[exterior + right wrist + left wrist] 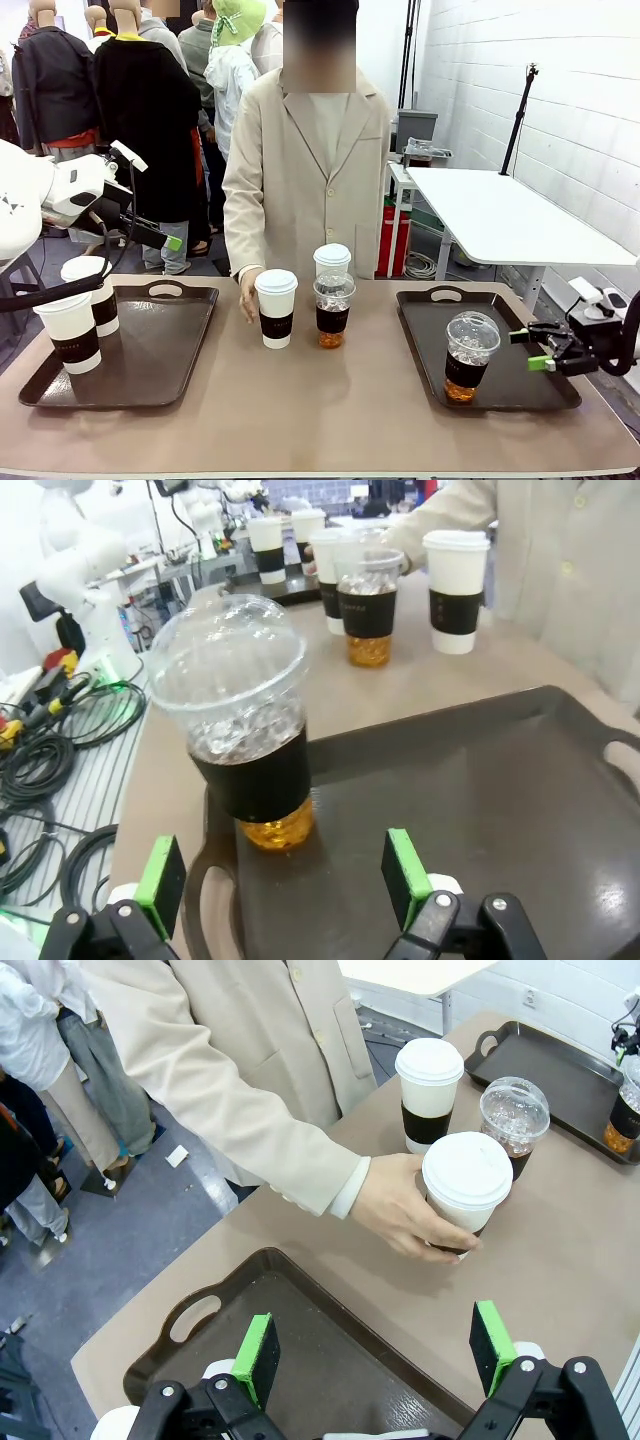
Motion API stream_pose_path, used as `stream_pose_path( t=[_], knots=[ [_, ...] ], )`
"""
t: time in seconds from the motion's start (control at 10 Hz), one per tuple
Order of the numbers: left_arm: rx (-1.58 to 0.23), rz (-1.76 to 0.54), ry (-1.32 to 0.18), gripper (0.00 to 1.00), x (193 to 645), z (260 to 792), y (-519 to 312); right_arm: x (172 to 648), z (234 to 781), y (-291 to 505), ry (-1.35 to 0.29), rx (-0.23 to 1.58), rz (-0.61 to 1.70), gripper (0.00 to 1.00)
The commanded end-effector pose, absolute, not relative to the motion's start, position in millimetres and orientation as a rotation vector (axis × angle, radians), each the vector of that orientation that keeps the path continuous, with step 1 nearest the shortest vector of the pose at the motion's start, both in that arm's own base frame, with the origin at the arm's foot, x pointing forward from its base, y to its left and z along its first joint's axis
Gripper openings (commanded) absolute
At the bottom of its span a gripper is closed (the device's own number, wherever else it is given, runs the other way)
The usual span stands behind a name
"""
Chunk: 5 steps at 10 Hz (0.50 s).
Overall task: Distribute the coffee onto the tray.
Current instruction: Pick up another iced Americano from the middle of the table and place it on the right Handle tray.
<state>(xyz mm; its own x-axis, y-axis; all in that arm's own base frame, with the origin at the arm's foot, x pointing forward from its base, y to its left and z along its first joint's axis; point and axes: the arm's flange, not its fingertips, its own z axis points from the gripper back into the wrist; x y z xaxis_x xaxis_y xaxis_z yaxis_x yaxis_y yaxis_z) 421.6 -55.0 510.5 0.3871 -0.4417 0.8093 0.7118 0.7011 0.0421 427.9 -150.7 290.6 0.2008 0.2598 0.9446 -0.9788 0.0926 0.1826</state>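
Amber liquid is seen at the bottom of the middle clear cup (333,310) on the table (330,420). Just left of that cup, a front white cup (276,308) is clasped by the person's hand (405,1210); just behind it, a rear white cup (332,260) is stood. Well to its left, a nearer lidded cup (70,335) and a farther lidded cup (95,295) are carried on the left tray (150,370). Well to its right, a second clear cup (470,355), amber at its base, is stood on the right tray (520,385). The left gripper (375,1335) and right gripper (528,350) are spread wide, with nothing grasped.

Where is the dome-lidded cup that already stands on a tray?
In the front view, the clear dome-lidded plastic cup stands on the right tray, near its front edge, just left of the open right gripper.
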Motion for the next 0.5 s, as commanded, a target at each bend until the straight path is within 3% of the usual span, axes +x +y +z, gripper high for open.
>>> stream_pose_path(
  t=[0.0,0.4],
  knots=[
    [-0.343,-0.750,-0.906,1.00,422,509,-54,444,319,-161,-0.849,1.029,1.126,1.00],
    [-0.343,-0.750,-0.906,1.00,422,509,-54,496,373,-158,-0.798,0.920,1.119,1.00]
  ],
)
